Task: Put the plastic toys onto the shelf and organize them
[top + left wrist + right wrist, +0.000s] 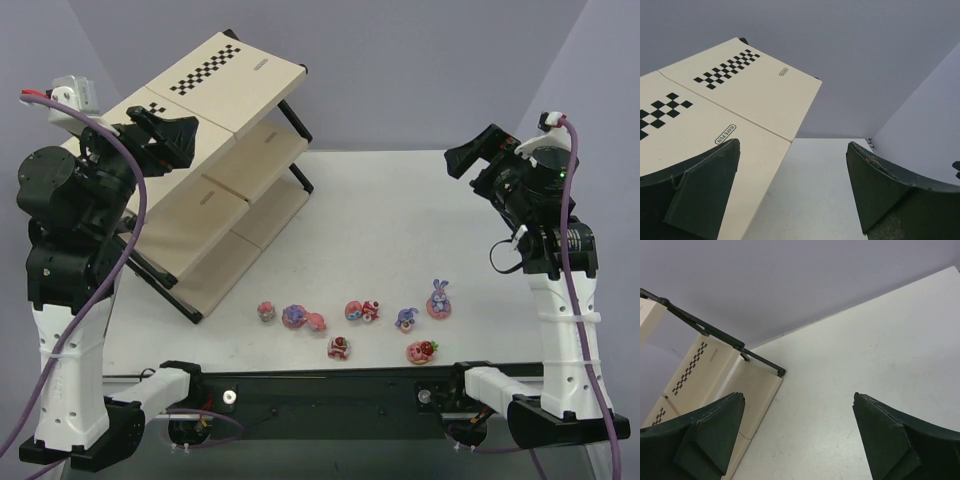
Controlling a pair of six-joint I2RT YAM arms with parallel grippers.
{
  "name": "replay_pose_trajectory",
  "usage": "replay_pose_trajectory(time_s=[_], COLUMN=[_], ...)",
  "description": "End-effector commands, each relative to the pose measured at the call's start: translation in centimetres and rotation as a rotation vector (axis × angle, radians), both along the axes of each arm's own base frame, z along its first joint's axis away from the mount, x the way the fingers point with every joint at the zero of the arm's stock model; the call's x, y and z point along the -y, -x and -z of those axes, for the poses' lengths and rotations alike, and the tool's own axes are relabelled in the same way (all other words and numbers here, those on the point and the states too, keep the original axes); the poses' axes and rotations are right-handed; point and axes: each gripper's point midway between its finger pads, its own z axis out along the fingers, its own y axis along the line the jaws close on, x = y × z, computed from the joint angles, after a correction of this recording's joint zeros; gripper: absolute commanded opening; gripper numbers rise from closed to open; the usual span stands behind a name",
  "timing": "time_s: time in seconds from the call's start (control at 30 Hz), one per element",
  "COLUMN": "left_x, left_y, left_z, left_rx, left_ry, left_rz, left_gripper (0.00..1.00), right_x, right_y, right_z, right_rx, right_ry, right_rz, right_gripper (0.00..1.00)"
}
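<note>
Several plastic toys lie in a loose row near the table's front edge: a small pink figure [266, 312], a purple one on a pink base [294, 317], a red-pink pair [361, 311], one below it [339, 347], a purple bunny [406, 319], a taller purple bunny [438, 299] and a strawberry-topped one [422, 350]. The shelf [228, 165] stands slanted at the back left; its checkered top board shows in the left wrist view [740, 85] and in the right wrist view [700, 365]. My left gripper [172, 140] is open and empty, raised over the shelf's left end. My right gripper [470, 160] is open and empty, raised at the right.
A black rail [330, 385] runs along the near edge between the arm bases. Grey walls close the back and sides. White tabletop [400, 220] lies between the shelf and the right arm.
</note>
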Motion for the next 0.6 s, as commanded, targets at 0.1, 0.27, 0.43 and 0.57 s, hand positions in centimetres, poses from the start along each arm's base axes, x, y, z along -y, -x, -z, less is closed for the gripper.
replay_pose_trajectory(time_s=[0.1, 0.27, 0.43, 0.57], left_x=[2.0, 3.8, 5.2, 5.4], left_y=[0.1, 1.1, 1.0, 0.3], left_z=[-0.9, -1.2, -2.0, -1.6], left_rx=[0.098, 0.189, 0.200, 0.086], left_ry=[-0.044, -0.055, -0.107, -0.116], left_rz=[0.077, 0.154, 0.203, 0.212], left_gripper=[0.97, 0.97, 0.97, 0.97], right_x=[0.3, 1.1, 0.4, -0.5], right_y=[1.0, 2.1, 3.4, 5.2], right_z=[2.9, 5.3, 7.8, 12.2], right_rx=[-0.104, -0.169, -0.264, -0.408], right_ry=[0.041, 0.047, 0.051, 0.038], right_rz=[-0.019, 0.024, -0.032, -0.056], right_gripper=[1.00, 1.00, 0.99, 0.98])
